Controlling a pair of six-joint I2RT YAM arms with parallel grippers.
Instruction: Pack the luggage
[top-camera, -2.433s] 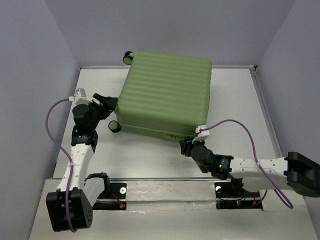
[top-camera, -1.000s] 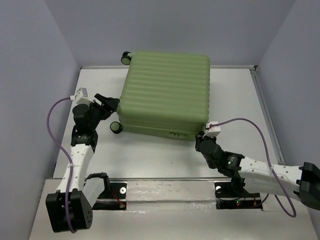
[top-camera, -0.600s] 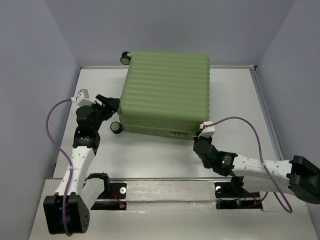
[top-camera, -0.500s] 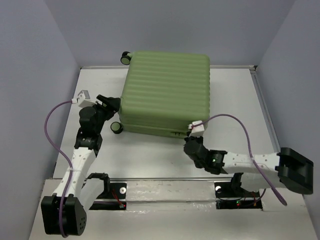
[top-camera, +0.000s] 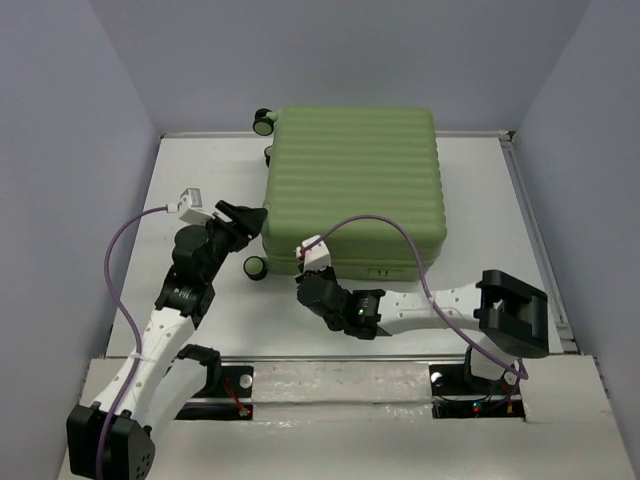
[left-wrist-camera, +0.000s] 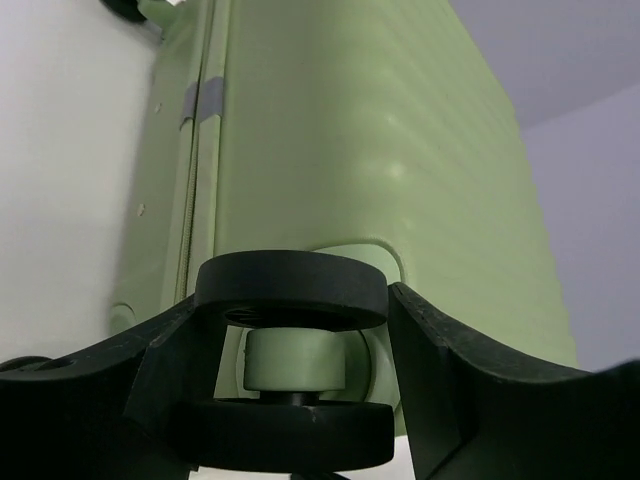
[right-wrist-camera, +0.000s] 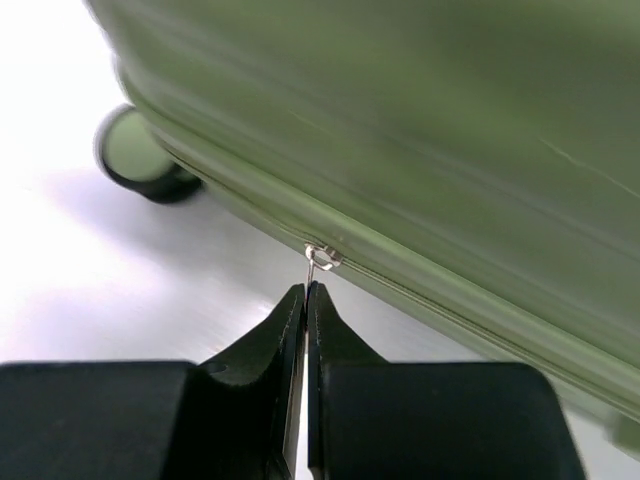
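**Supervisor:** Report the position of the luggage.

**Operator:** I see the luggage (top-camera: 355, 185) lying flat and closed toward the far side of the table (top-camera: 480, 210). The ribbed shell faces up and the wheels sit along its left edge.

**Supervisor:** Gripper status?

**Operator:** My right gripper (right-wrist-camera: 305, 292) is pinched fully together on the tab of the zipper pull (right-wrist-camera: 322, 257), at the seam (right-wrist-camera: 450, 312) on the near side. My left gripper (left-wrist-camera: 298, 300) stands wide around a wheel (left-wrist-camera: 295, 362) by the near-left corner. Both fingers appear to bear on the wheel, so I treat that as a brace hold.

**Supervisor:** Handling characteristics?

**Operator:** I judge the shell stiff and smooth. It should not deform, and it is far too broad for either pair of jaws, so do not attempt to grasp the body. The usable holds I can see are the wheels and the zipper pull. On this slick surface I expect the case to slide or pivot when the zip is tugged, more so if it is lightly loaded. I cannot tell its contents.

**Supervisor:** Precautions?

**Operator:** The tab is thin metal and can slip from the fingertips. I would pull along the seam, not away from it, and brace the wheel against that pull.
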